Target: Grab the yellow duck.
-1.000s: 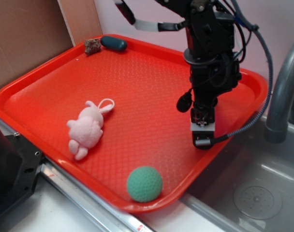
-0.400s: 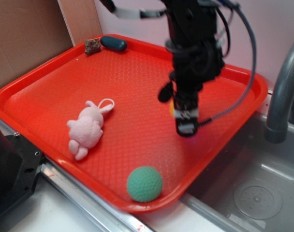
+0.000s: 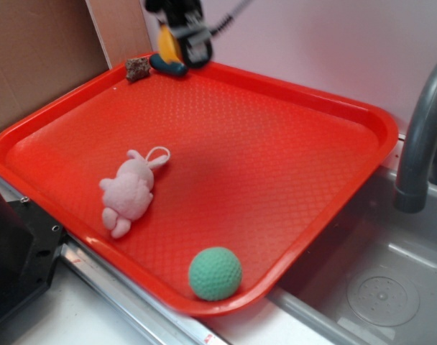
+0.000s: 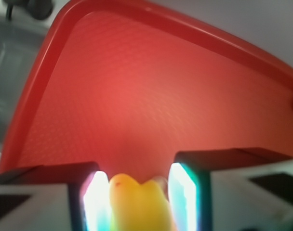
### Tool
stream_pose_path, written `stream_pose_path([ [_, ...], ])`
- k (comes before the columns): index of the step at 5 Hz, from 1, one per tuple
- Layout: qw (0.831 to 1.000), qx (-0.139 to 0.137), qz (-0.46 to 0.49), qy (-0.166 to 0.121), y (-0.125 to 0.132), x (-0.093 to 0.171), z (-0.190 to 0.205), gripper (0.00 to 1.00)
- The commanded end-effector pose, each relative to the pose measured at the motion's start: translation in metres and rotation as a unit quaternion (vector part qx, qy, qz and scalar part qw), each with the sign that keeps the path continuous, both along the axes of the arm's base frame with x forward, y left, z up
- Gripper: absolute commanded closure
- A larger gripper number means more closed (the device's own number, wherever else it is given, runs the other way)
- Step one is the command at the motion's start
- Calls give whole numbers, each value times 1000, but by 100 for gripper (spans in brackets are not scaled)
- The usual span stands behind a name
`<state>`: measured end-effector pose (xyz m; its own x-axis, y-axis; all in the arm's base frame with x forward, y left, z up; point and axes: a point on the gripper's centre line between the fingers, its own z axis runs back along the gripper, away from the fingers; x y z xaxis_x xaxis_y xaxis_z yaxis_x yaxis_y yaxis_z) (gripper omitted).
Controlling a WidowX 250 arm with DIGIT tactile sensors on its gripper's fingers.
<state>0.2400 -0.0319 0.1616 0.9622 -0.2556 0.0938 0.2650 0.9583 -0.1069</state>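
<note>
Tray [image 3: 305, 108] centre and right side open. Obstacles: bunny [image 3: 130, 188] at left, ball [image 3: 215, 273] by front rim, faucet [image 3: 420, 136] beyond right rim.

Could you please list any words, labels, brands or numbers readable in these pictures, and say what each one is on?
There is no readable text in either view.
Tray: plain red, no marking.
Duck, held between the gripper fingers: no print visible.
Green ball and pink bunny: no labels.
A small red mark on the metal strip below the tray is too small to read.
</note>
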Motion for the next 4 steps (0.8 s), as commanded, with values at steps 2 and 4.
stream_pose_path([
  [2,969,45,238,-53,68,-56,71,100],
  [4,969,53,239,-26,64,-56,65,100],
])
